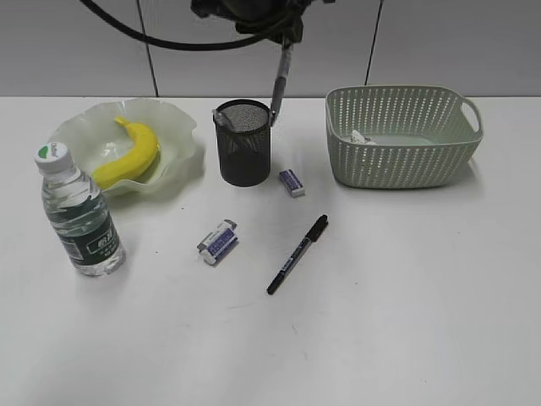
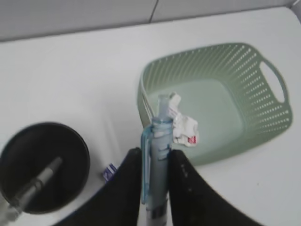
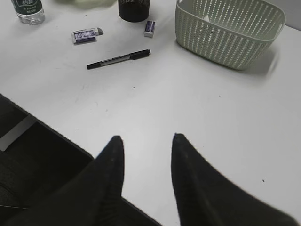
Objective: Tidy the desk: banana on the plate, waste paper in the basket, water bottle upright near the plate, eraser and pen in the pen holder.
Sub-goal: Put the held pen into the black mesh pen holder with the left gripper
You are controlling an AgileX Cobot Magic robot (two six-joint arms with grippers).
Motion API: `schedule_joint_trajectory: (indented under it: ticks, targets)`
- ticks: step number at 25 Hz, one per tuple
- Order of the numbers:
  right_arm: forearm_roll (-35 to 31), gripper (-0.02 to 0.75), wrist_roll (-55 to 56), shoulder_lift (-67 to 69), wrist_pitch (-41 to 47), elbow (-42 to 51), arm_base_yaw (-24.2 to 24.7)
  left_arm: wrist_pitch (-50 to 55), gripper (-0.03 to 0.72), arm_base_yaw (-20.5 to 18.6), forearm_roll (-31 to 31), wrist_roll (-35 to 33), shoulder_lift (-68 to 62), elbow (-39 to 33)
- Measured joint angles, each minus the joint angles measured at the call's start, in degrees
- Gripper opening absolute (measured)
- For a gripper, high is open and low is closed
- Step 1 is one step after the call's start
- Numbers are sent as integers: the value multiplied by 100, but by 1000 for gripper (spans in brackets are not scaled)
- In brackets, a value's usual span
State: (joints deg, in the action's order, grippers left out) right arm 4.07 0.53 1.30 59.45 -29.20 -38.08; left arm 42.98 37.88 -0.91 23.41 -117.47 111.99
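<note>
Black left gripper (image 2: pixel 153 181) clamped on translucent blue pen (image 2: pixel 156 160) beside black mesh pen holder (image 1: pixel 243 142), right gripper (image 3: pixel 146 160) idle and parted; off-centre release risking pen striking rim, tipping onto white desk (image 1: pixel 406 288).

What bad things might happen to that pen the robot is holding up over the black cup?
The left gripper holds a blue pen that hangs beside the pen holder's rim, not clearly over its mouth; released now, it might miss or tip the cup. Another pen already leans inside and could block it. A falling pen could knock the eraser nearby.
</note>
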Motion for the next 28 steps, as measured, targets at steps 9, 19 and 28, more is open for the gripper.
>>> schedule_joint_trajectory:
  ticks: [9,19,28]
  targets:
    - [0,289,0,0,0,0,0,-1080,125,-35,-1263,121,78,-284]
    - [0,289,0,0,0,0,0,-4507,125,-488,-1354,306,730,-2504]
    - [10,290,0,0,0,0,0,-6374,125,-978,-1316,311,324,-3305]
